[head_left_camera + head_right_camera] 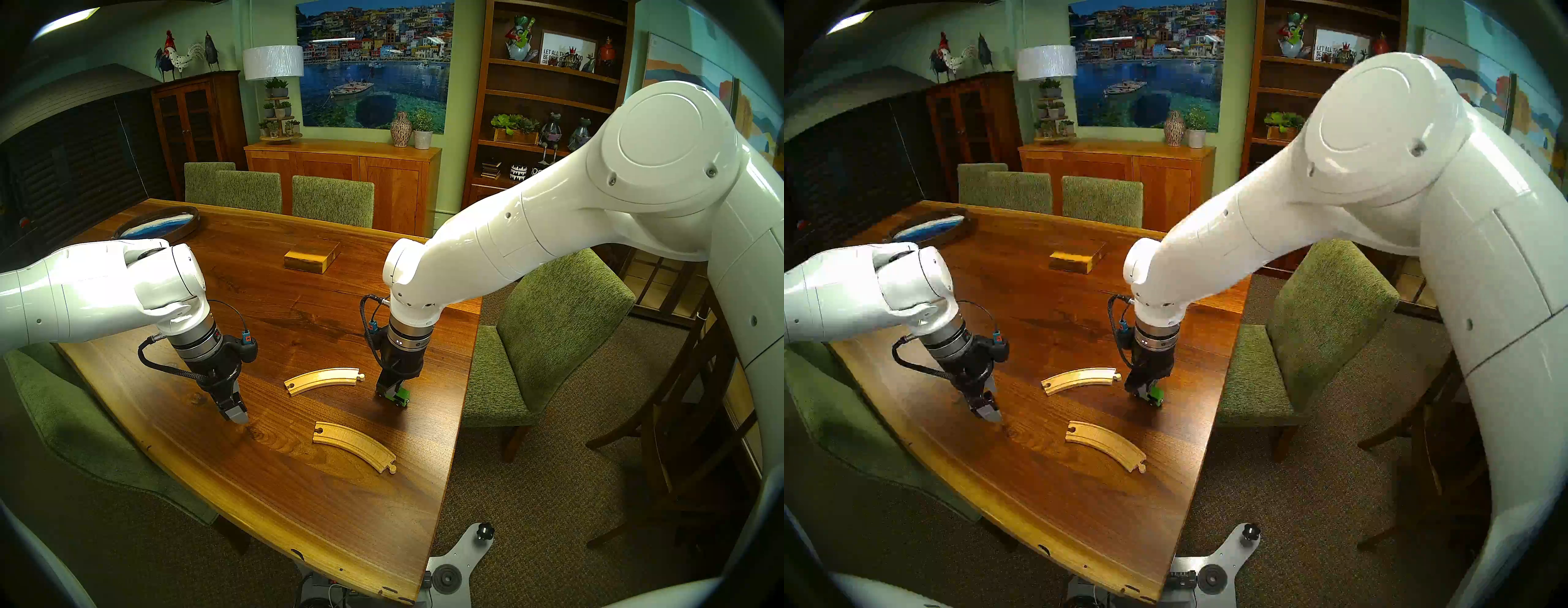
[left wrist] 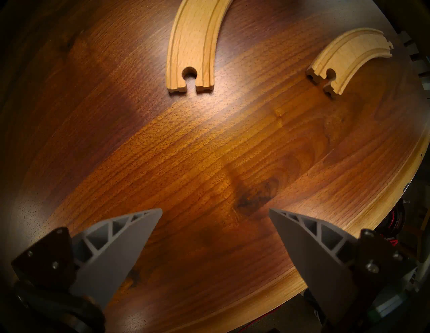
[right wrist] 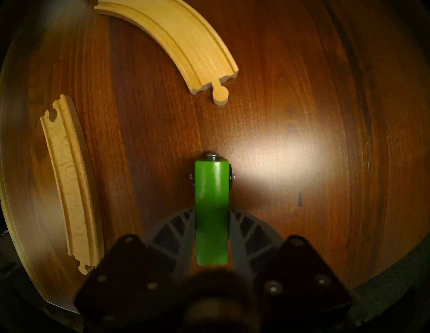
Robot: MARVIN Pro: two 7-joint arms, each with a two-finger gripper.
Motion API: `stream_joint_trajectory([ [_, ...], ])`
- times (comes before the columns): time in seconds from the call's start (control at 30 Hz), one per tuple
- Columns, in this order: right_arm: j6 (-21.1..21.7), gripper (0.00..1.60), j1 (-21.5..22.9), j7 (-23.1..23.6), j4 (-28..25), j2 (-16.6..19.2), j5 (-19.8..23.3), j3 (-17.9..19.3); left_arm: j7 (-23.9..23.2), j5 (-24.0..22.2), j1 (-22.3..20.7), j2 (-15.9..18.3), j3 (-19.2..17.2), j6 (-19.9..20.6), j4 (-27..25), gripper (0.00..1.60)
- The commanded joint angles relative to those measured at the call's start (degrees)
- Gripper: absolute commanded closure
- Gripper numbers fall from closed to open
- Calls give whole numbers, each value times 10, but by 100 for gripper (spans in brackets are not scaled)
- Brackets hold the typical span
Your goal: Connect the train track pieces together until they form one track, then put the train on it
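Trouble I foresee: my right gripper [image 3: 211, 232] has its fingers pressed on the train [image 3: 210, 209] near the table's [image 1: 263, 297] right edge, yet both track pieces [image 1: 323, 380] [image 1: 354, 445] lie apart, unjoined. Lifting the train now leaves it nowhere to go. My left gripper [image 2: 215, 223] hangs spread and empty over bare wood toward the near edge
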Motion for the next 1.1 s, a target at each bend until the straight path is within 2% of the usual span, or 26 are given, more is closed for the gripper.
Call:
stream_joint_trajectory([
  [0.0,6,160,11,1,12,3,-2,-2,0,1,-16,0,-11,0,0,0],
  [0.3,17,160,38,19,35,11,-20,-8,0,0,-15,0,-11,0,0,0],
  [0.5,21,160,37,40,70,7,-35,-11,0,0,-15,0,-11,0,1,0],
  [0.73,24,160,5,77,142,-5,-60,-22,0,1,-15,0,-11,0,0,0],
  [1.07,20,160,-43,116,218,-20,-82,-39,0,1,-15,0,-11,0,0,0],
])
